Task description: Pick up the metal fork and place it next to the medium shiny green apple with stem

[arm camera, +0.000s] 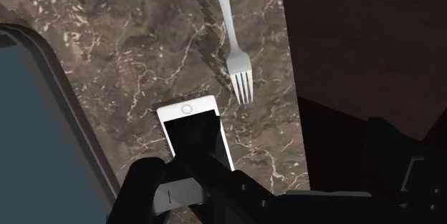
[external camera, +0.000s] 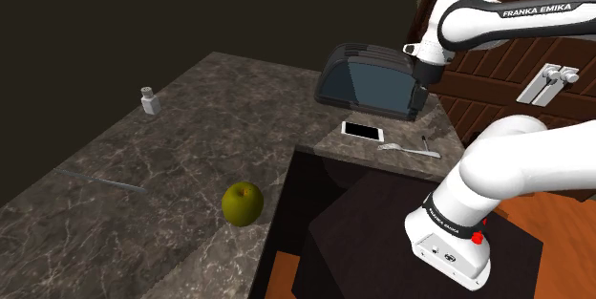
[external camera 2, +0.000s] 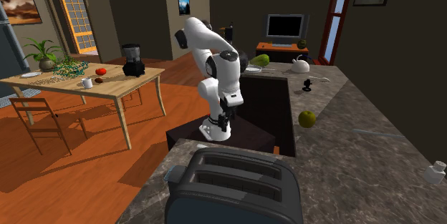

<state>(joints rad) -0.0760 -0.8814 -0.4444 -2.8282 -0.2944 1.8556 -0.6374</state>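
Note:
A silvery fork [external camera: 411, 149] lies flat on the short stretch of the marble counter [external camera: 191, 135], just right of a white phone [external camera: 363, 132]. In the wrist view the fork [arm camera: 233, 51] points its tines at the phone [arm camera: 192, 126], a little ahead of my fingers. A green apple with a stem [external camera: 242, 202] stands near the long counter's front edge, well to the shoulder view's left of the fork; it is also in the second exterior view [external camera 2: 306, 118]. My black gripper [arm camera: 272, 183] hangs open and empty above the counter beside the toaster [external camera: 372, 82].
The dark toaster [arm camera: 36, 129] stands close beside the phone. A small shaker [external camera: 148, 101] sits at the far side of the long counter. My stand [external camera: 411, 240] fills the gap below the fork. A wooden dining table [external camera 2: 79, 86] stands across the room.

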